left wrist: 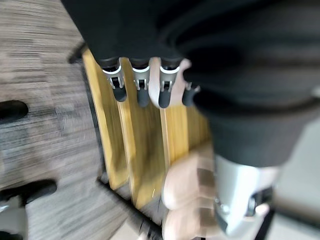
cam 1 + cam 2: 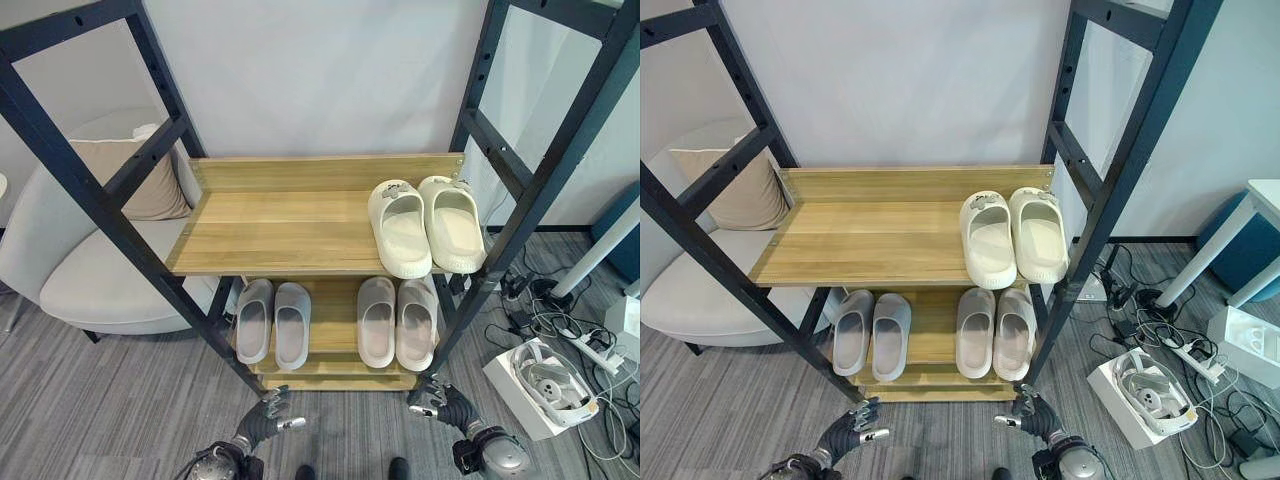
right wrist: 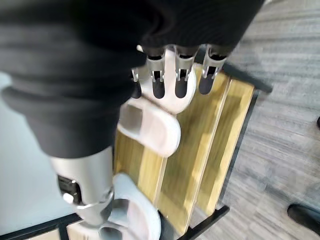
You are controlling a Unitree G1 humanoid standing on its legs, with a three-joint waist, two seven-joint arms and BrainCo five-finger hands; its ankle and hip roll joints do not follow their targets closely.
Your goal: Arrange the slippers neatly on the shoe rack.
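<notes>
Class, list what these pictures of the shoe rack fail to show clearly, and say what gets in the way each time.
- Toes of the grey slippers and pink slippers: in the left eye view, hidden under the upper shelf.
- Chair: in the left eye view, crossed by the rack frame and cut by the edge.
- Lower shelf: in the left wrist view, blurred and partly covered by the left hand.

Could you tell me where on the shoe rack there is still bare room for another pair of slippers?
The upper shelf is bare across its left and middle, bordered by the cream slippers at its right end. The lower shelf is crowded: grey slippers left, pale pair right, only a narrow gap between.
</notes>
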